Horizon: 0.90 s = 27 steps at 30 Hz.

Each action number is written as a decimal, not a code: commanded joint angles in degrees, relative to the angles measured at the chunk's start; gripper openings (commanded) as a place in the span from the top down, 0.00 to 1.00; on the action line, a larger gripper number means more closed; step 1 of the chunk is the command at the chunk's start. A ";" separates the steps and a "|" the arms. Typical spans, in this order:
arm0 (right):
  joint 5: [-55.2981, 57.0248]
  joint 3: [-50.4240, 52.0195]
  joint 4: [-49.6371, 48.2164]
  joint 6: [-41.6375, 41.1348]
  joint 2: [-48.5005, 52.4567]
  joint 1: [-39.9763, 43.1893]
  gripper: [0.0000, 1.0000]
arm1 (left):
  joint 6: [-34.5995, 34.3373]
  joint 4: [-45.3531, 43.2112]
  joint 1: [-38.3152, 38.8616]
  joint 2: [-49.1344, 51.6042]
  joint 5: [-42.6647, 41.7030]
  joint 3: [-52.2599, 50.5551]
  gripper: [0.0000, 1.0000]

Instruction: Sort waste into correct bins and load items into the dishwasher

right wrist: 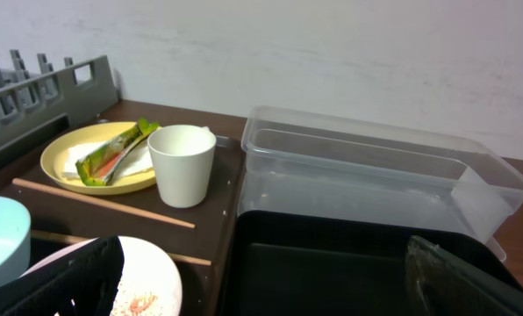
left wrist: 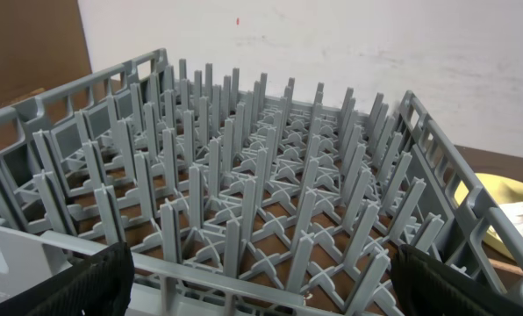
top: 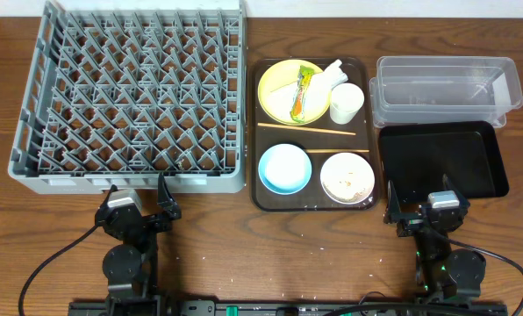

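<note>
Left fingers (top: 165, 197) were seen spread wide with nothing held, just in front of the grey dish rack (top: 33, 132) on the bench (top: 244, 250). Right fingers (top: 390, 204) were likewise spread wide with nothing held, at the near edge of the black tray (top: 441, 158). The clear tub (top: 446, 88) was set just behind the black tray. On the brown serving tray (top: 314, 204), between rack and bins, were logged:
- yellow plate (top: 275, 88) carrying wrapper (top: 303, 92) and napkin (top: 334, 75)
- white cup (top: 346, 103) beside the plate
- chopsticks (top: 305, 129) across the middle
- light-blue bowl (top: 284, 168)
- white bowl (top: 347, 176) with crumbs (top: 351, 184)
</note>
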<state>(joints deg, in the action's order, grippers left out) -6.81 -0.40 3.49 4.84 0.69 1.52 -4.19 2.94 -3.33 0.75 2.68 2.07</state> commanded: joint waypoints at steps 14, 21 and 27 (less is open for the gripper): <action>0.37 0.09 0.20 -0.48 -0.24 -0.42 0.01 | 0.74 1.01 -0.20 -0.13 -0.33 -1.84 0.05; 0.55 0.09 0.15 -0.48 -0.24 -0.42 0.01 | 0.74 1.01 -0.20 -0.13 -0.37 -1.84 0.05; -0.76 0.09 -1.49 -0.50 -0.24 -0.42 0.01 | 0.74 1.01 -0.20 -0.13 -0.57 -1.84 0.05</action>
<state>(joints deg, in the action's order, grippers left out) -6.70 -0.40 2.96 4.84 0.71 1.52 -4.19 2.94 -3.33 0.75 2.66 2.07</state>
